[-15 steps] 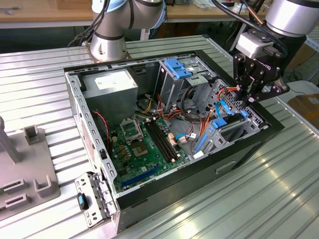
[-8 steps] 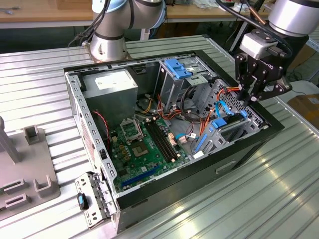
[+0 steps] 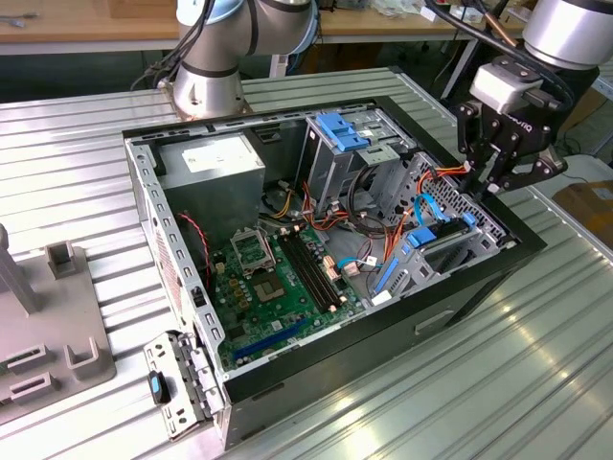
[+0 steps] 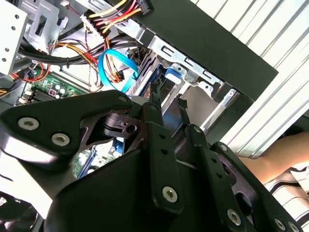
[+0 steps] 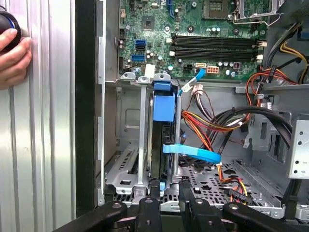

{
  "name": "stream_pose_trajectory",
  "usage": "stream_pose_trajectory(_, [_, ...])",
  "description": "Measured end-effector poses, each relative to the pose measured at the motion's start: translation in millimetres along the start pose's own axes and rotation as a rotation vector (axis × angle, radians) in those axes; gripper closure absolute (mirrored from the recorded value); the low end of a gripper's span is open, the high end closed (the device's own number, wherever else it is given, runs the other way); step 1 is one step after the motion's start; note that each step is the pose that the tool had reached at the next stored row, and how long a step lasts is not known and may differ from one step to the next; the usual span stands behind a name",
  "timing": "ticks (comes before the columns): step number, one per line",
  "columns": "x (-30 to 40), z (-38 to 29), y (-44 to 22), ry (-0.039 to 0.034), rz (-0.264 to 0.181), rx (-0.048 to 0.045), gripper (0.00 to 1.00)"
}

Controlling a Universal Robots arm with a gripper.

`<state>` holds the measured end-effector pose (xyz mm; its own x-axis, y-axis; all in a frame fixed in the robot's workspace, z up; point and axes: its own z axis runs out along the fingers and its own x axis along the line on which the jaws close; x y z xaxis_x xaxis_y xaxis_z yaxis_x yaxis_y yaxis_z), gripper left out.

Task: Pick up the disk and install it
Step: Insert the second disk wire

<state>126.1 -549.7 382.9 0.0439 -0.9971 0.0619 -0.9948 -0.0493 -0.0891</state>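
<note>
Closest to the lens in both wrist views are the black fingers of the gripper point(image 5: 168, 186). They are parted with a narrow gap between them, clasp nothing, and hang just above the rim of the case.

Through that gap the disk point(image 5: 158, 130) shows. It stands on edge in a slot of the silver drive cage point(image 5: 126, 145), dark body down in the metal and blue carrier tab at the end toward the motherboard. The gripper is close to the disk's near end but apart from it. The cage slot beside the disk shows bare sheet metal and a perforated floor. A light-blue flat cable point(image 5: 193, 152) crosses the disk's side. A bundle of orange, red and yellow wires point(image 5: 207, 121) lies in the bay next to it.

In the exterior view the disk's blue carrier point(image 3: 436, 237) sits in the corner of the open computer case point(image 3: 383, 359) under the gripper point(image 3: 490, 187). The case also contains the green motherboard point(image 3: 278, 287), a grey power supply point(image 3: 215, 163), and a taller cage topped by a blue bracket point(image 3: 340, 129). The case lies on a ribbed metal table point(image 3: 498, 383). A grey fixture point(image 3: 48, 326) is at the exterior view's left. In the first wrist view a person's hand point(image 5: 12, 53) rests on the table outside the case wall.
</note>
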Motion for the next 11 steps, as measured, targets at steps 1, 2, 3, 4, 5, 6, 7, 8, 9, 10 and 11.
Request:
stream_pose_trajectory(1, [0.0, 0.0, 0.0, 0.0000, 0.000, 0.0000, 0.70])
stream_pose_trajectory(2, [0.1, 0.0, -0.1, 0.0000, 0.000, 0.0000, 0.70])
stream_pose_trajectory(3, [0.1, 0.0, -0.1, -0.0001, 0.000, 0.0000, 0.70])
stream_pose_trajectory(4, [0.0, 0.0, -0.1, -0.0001, 0.000, 0.0000, 0.70])
stream_pose_trajectory(5, [0.1, 0.0, -0.1, -0.0001, 0.000, 0.0000, 0.70])
stream_pose_trajectory(6, [0.1, 0.0, -0.1, 0.0000, 0.000, 0.0000, 0.70])
stream_pose_trajectory(7, [0.0, 0.0, -0.1, 0.0000, 0.000, 0.0000, 0.70])
stream_pose_trajectory(8, [0.1, 0.0, -0.1, 0.0000, 0.000, 0.0000, 0.70])
stream_pose_trajectory(9, [0.1, 0.0, -0.1, -0.0001, 0.000, 0.0000, 0.70])
stream_pose_trajectory(10, [0.1, -0.1, -0.1, -0.0002, 0.000, 0.0000, 0.70])
stream_pose_trajectory(11, [0.1, -0.3, -0.1, -0.0001, 0.000, 0.0000, 0.70])
